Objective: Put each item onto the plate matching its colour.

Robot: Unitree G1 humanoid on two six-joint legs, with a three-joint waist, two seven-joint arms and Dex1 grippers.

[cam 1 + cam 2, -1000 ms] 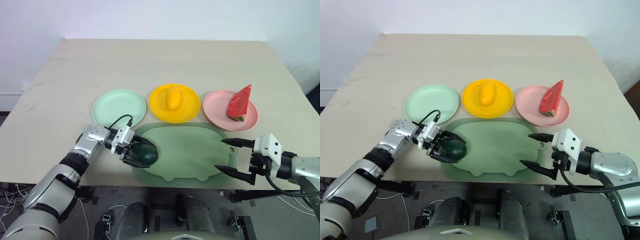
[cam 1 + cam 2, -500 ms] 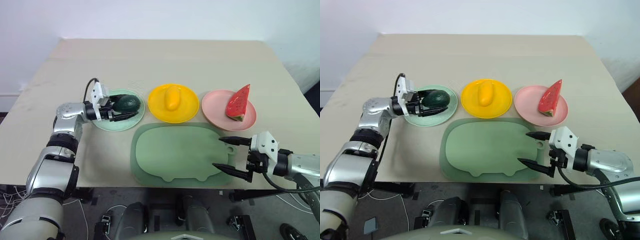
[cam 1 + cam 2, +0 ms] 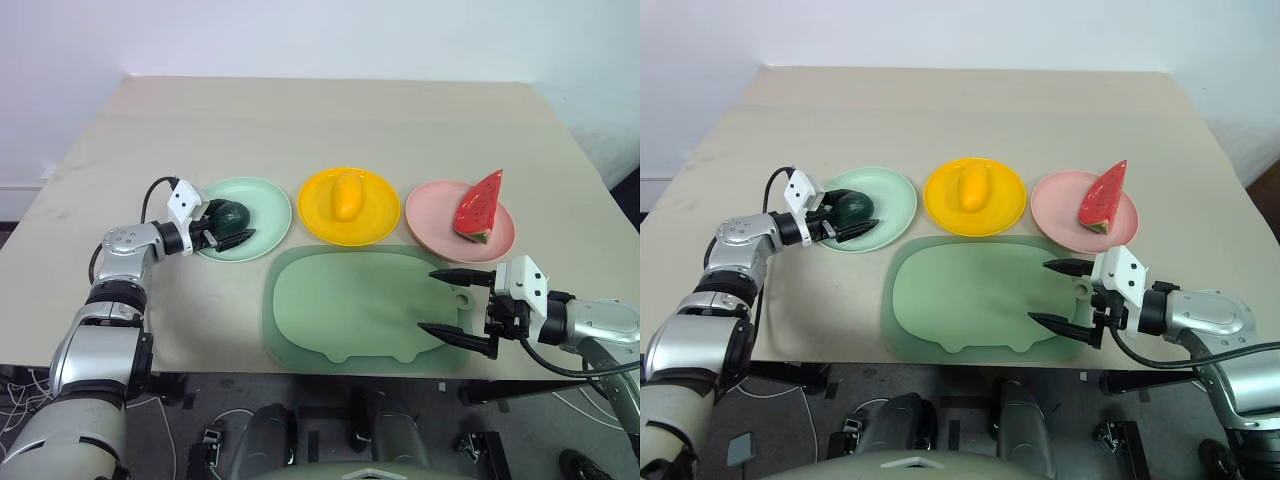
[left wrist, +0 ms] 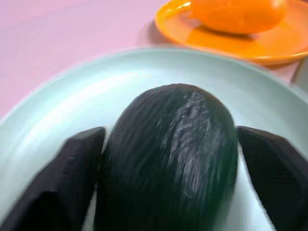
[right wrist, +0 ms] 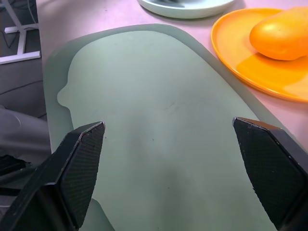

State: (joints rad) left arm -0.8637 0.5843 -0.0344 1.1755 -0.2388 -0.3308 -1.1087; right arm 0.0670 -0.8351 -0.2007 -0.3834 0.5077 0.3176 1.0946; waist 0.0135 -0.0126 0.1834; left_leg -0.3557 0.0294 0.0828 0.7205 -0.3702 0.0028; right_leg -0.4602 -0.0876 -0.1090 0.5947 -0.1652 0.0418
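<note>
carried from the sage-green pig-shaped board (image 3: 365,305) to the mint green plate (image 3: 262,200) over the last second: dark green avocado (image 3: 228,214), now resting on the plate's near-left part. left gripper (image 3: 228,230) reaching in from the plate's left side, black fingers (image 4: 62,180) flanking the avocado on both sides. jaws spread about as wide as the fruit; left wrist view shows a thin pale gap on each side, though whether the pads touch the skin cannot be told.

middle of the row: yellow plate (image 3: 318,215) bearing the yellow oval mango (image 3: 346,195), lying near the plate's centre. right of the row: pink plate (image 3: 432,220) bearing the red watermelon wedge (image 3: 479,205), standing on its rind with the point up, toward the plate's right side.

near edge of the tan table (image 3: 300,120): pig-shaped board lying flat, just in front of the three plates, nothing on it.

right gripper (image 3: 458,308) held over the board's right end, unchanged from earlier frames; fingers (image 5: 79,163) spread wide apart, nothing between them, pointing across the board toward the left.
</note>
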